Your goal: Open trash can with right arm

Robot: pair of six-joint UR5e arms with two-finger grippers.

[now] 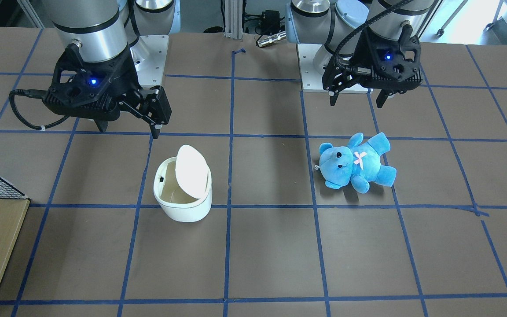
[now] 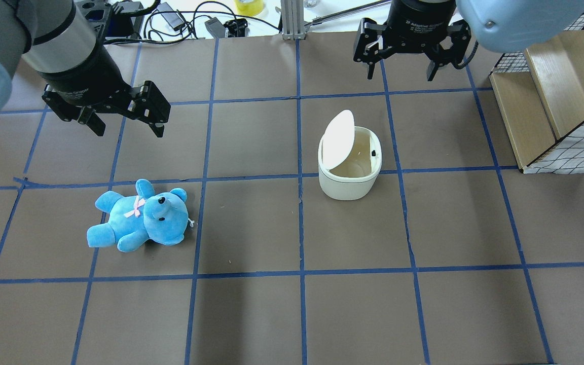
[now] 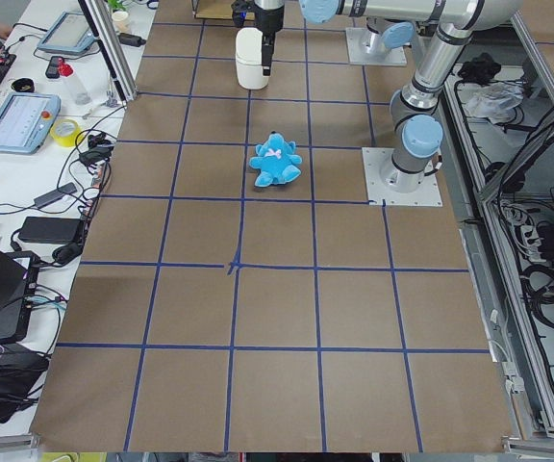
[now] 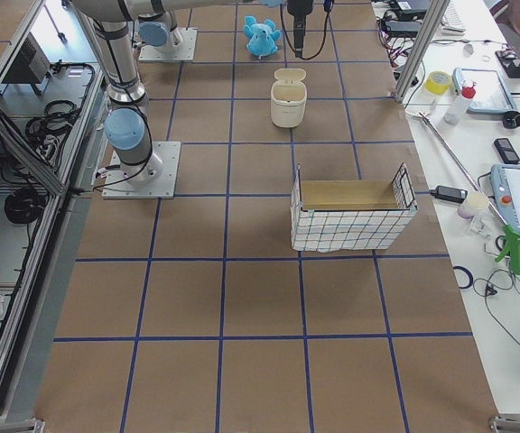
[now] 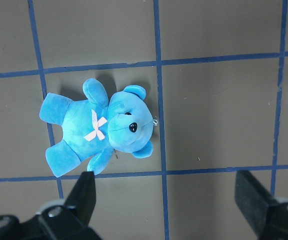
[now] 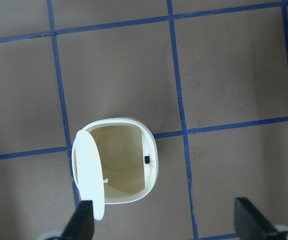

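The trash can point(image 2: 349, 178) is sitting on the brown table point(image 2: 251, 314), a little right of the middle, right by a blue tape line. Its white lid point(image 2: 337, 138) is standing tipped up on the left side, and the wrist view is looking straight down into the bare, creamy inside. So the job is looking done: the can is open, and nothing seems left but for the arm to move off. The right gripper point(image 2: 400, 75) is hanging high above the can and is not touching it. Its two fingers are spread wide apart and are holding nothing. The left gripper point(image 2: 130, 133) is hanging over the left side of the table, above the blue teddy bear point(image 2: 140, 217). Its fingers are spread apart too, and they are empty. The bear is lying on its back, well apart from the can. Small white writing on the right gripper's black collar is looking like "Adaptive Gripper". The writing on the left one is too blurry to read. The can is showing no label or words.
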